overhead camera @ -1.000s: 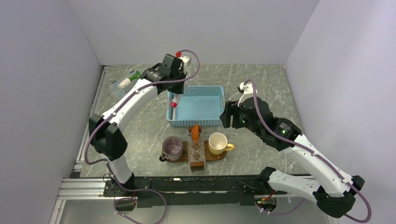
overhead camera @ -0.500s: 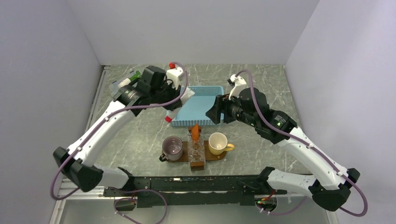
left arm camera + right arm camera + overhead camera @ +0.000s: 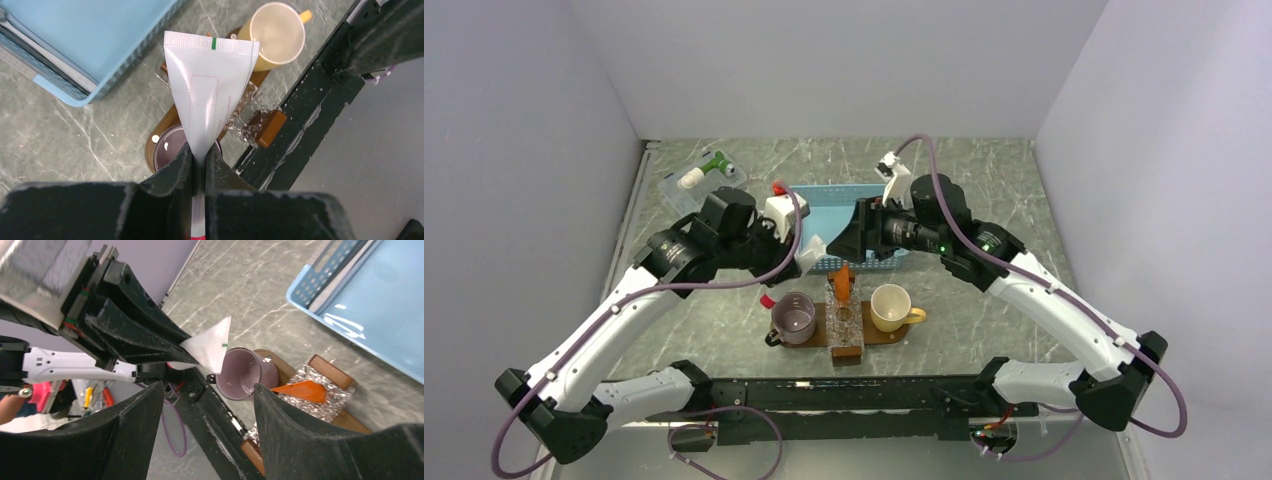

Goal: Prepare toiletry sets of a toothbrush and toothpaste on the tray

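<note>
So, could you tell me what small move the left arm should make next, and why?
I would probably ease the left gripper toward the open right one to hand over its tube, jaws shut. They clamp the white tube, whose crimped end sticks out over the tray; the purple cup sits just beyond the jaws and looks empty, while the glass already holds the orange tube.

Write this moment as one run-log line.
left gripper: shut on white tube, near purple cup | right gripper: open, empty | orange tube: in clear glass
</note>
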